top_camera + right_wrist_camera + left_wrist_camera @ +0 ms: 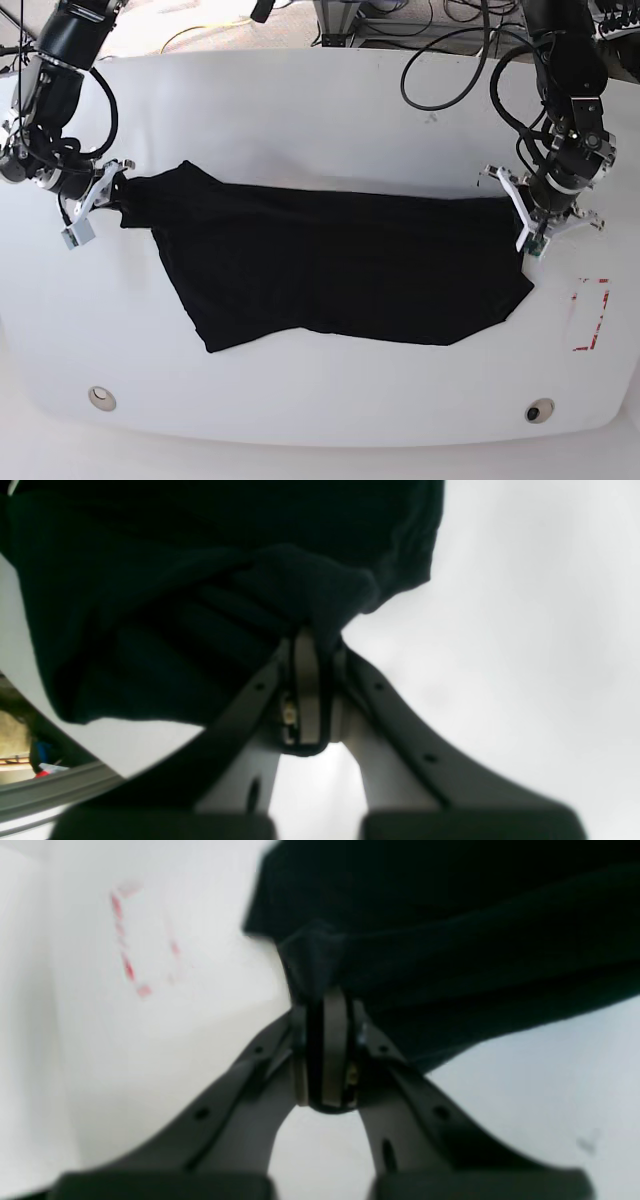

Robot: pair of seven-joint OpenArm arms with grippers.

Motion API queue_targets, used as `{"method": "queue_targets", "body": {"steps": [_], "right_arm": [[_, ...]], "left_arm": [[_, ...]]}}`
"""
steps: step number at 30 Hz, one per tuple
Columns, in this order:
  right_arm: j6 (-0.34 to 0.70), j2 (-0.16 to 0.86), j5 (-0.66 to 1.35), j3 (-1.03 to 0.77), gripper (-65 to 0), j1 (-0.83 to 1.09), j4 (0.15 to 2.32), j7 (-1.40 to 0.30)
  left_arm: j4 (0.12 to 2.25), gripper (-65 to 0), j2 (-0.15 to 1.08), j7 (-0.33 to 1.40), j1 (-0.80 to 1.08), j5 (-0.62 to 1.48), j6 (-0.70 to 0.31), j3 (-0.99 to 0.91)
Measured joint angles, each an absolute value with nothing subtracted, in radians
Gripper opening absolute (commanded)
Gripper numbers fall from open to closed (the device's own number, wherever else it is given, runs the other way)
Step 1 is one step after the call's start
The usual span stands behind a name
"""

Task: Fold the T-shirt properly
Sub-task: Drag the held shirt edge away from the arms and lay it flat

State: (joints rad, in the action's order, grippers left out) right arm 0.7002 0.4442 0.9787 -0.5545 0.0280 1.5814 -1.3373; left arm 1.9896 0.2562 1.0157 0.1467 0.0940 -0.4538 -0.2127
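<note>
Currently the T-shirt (340, 265) lies spread across the middle of the tabletop (300, 110), each end pinched in the closed left fingers (334, 1005) and right fingers (306, 642); uneven pulling could slip a shallow pinch and skew the fold.

Black cabled arms (565, 70), white-fingered grippers (528, 225)
</note>
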Motion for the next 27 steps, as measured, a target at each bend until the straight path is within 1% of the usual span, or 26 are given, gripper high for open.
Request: {"method": "queue_targets", "body": {"steps": [2,11,18,19,21,23,25,27], "right_arm": [[0.700,0.439,0.973,-0.578,-65.0,0.072,1.582,-1.348],[0.699,0.429,0.977,-0.589,-65.0,0.213,1.581,-1.339],[0.699,0.405,0.959,-0.589,-65.0,0.258,1.577,-1.343],[0.699,0.400,0.960,-0.588,-63.7,0.264,1.577,-1.342],[0.699,0.397,0.963,-0.588,-58.8,0.276,1.577,-1.340],[0.699,0.396,0.962,-0.588,-51.5,0.288,1.577,-1.343],[0.699,0.397,0.947,-0.589,-42.5,0.295,1.577,-1.346],[0.698,0.397,0.948,-0.593,-30.8,0.298,1.577,-1.345]], "left_arm": [[1.989,-65.0,0.247,1.016,0.200,0.110,-0.474,-0.221],[1.987,-65.0,0.248,1.005,0.362,0.109,-0.471,-0.236],[1.987,-65.0,0.247,1.005,0.361,0.097,-0.471,-0.236],[1.987,-65.0,0.249,1.005,0.367,0.097,-0.470,-0.237],[1.987,-65.0,0.250,1.007,0.375,0.097,-0.470,-0.237],[1.987,-65.0,0.250,1.016,0.379,0.097,-0.470,-0.237],[1.987,-65.0,0.250,1.016,0.377,0.096,-0.469,-0.237],[1.987,-65.0,0.250,1.017,0.374,0.084,-0.469,-0.237]]}}
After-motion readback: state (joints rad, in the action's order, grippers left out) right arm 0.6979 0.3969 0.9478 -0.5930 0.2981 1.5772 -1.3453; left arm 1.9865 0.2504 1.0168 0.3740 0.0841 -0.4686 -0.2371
